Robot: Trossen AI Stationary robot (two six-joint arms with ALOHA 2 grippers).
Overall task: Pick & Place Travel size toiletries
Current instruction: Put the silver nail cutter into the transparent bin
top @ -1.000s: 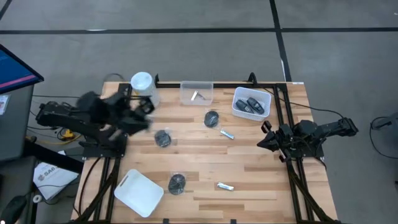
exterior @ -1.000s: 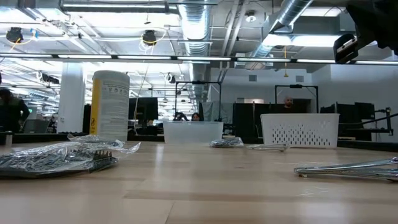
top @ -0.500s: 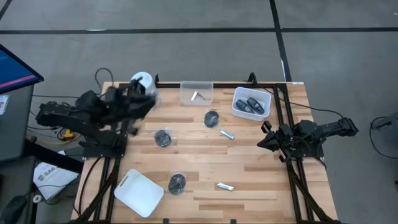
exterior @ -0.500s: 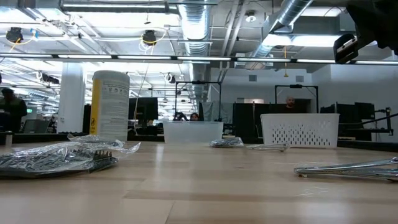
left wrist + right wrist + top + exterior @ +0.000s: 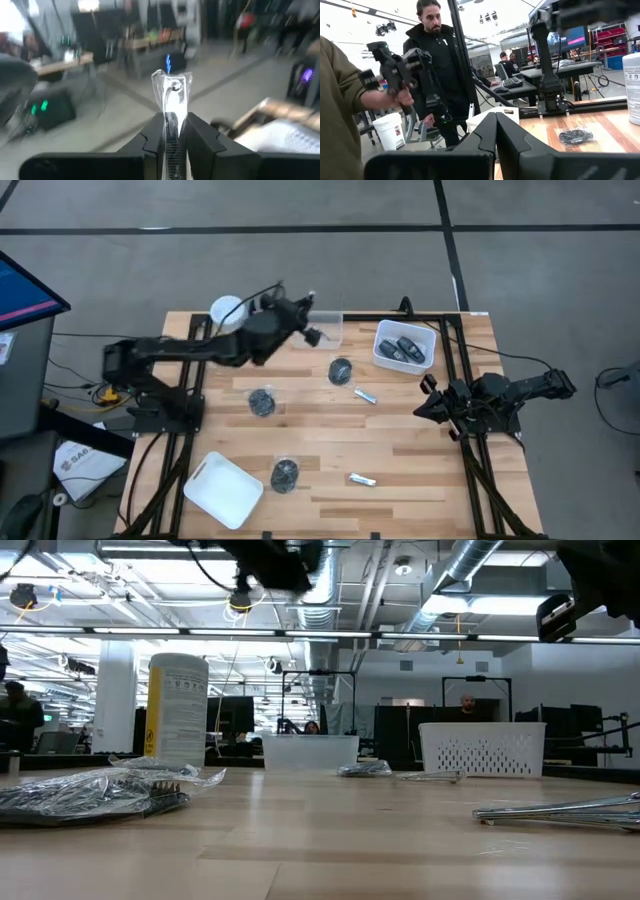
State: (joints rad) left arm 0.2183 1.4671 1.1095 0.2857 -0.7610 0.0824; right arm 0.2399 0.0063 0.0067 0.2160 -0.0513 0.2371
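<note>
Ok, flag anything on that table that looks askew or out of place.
The white lid lies skewed at the table's front left corner, off any container. Three wrapped dark lumps and two silvery tubes lie scattered on the bare wood. The left claw holds a silvery tube raised near the clear bin.

White perforated basket [image 5: 381, 345]; pale-yellow canister [image 5: 177, 710], white lid [image 5: 226, 310].

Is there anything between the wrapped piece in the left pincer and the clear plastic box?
Nothing visible. The left pincer holds the clear-wrapped piece in the air beside the clear plastic box, with no object between them.
</note>
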